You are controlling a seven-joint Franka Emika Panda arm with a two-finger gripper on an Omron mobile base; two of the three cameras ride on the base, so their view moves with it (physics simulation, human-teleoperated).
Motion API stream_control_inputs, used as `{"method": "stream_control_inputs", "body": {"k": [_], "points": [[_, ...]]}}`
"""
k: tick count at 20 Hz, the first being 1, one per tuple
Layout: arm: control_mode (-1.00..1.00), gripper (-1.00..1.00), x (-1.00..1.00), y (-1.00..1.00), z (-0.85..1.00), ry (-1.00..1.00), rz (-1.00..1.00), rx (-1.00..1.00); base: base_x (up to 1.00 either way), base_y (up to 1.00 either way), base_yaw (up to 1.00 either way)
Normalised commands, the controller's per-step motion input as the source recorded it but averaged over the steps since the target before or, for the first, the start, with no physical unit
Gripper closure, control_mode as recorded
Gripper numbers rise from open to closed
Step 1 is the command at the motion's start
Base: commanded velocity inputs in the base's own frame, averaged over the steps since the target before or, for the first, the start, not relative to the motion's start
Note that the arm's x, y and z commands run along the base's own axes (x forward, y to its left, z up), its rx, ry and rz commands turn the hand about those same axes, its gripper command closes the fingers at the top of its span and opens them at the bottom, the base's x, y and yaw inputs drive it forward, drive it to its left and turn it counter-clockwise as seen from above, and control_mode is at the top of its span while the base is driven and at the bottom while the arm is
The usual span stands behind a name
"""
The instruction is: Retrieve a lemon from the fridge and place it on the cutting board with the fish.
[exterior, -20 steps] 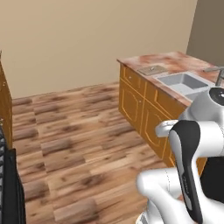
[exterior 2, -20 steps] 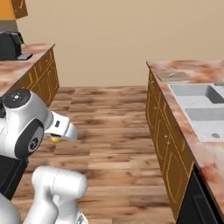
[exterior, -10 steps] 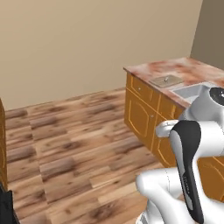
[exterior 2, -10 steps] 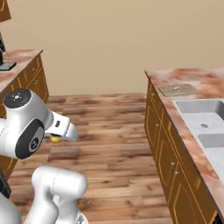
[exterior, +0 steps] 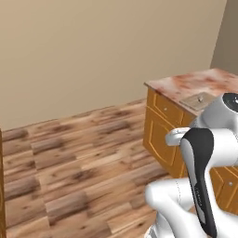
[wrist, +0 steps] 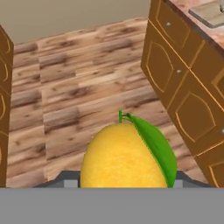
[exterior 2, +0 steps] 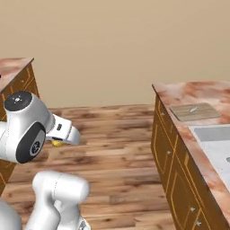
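My gripper (wrist: 124,182) is shut on the lemon (wrist: 124,157), a yellow fruit with a green leaf and stem that takes up the lower middle of the hand view. In the right base view a sliver of the lemon (exterior 2: 57,143) peeks out below the white wrist, above the wooden floor. The cutting board (exterior 2: 195,111) lies flat on the marbled counter at the right, with the slim fish (exterior 2: 193,108) on it. From the left base view the cutting board (exterior: 199,100) sits near the counter's corner, partly behind my arm. The fridge is out of view.
Orange wooden cabinets (exterior 2: 168,148) carry the marbled counter (exterior 2: 179,92) on the right, and a grey sink (exterior 2: 213,134) lies just this side of the board. Another counter end (exterior 2: 13,67) stands at the left. Wooden floor (exterior: 83,153) stretches between them to a beige wall.
The whole picture has shifted because the base has moved: the right counter with the board has come nearer and slid across both views. The lemon stays in my grip.
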Motion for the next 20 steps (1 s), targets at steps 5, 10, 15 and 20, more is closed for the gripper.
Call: {"method": "stream_control_inputs", "body": {"k": [5, 10, 15, 20], "points": [[1.0, 1.0, 0.0, 0.0, 0.0, 0.0, 0.0, 0.0, 1.0, -0.13, -0.16], [1.0, 1.0, 0.0, 0.0, 0.0, 0.0, 0.0, 0.0, 1.0, -0.08, -0.28], [1.0, 1.0, 0.0, 0.0, 0.0, 0.0, 0.0, 0.0, 0.96, -0.01, -0.47], [1.0, 1.0, 0.0, 0.0, 0.0, 0.0, 0.0, 0.0, 0.64, 0.15, -0.63]]}}
